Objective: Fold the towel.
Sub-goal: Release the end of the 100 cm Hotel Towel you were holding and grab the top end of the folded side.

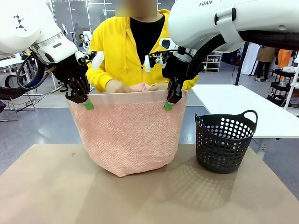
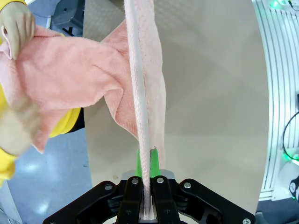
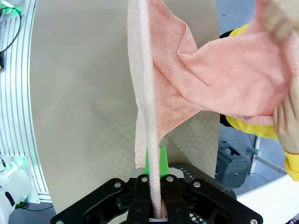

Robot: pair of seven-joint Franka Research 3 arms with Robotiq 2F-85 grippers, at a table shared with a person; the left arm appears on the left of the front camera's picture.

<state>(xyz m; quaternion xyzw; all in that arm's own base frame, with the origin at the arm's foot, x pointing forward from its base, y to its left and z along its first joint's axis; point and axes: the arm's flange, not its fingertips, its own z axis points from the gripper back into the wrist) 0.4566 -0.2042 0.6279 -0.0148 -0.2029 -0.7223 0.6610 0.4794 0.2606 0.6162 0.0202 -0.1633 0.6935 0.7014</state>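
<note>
Although the light salmon-pink terry towel hangs spread and lifted, no finished fold lies on the table yet, so the task looks to be in its early-to-middle part.

At the left of the front view, the left arm's jaws are pressed together on the towel's upper left corner, and the left wrist view shows the hem running straight up from between the green pads. From there the smooth plain band runs across the top, and the herringbone cloth drops as a sheet in the middle of the frame, its lower edge curling onto the brown table.

Behind the sheet, the person's hands hold the gathered far part of the towel, so it is draped between them and the robot. At centre right, the right arm's jaws pinch the upper right corner in the same way.

What seems left is to bring the held edges together, lay the cloth flat and square it.

A black perforated plastic basket stands on the table at the right, just beside the towel and apart from it. The brown surface is bare in the foreground. Beyond it, grey floor shows at the left and a white table at the right.
</note>
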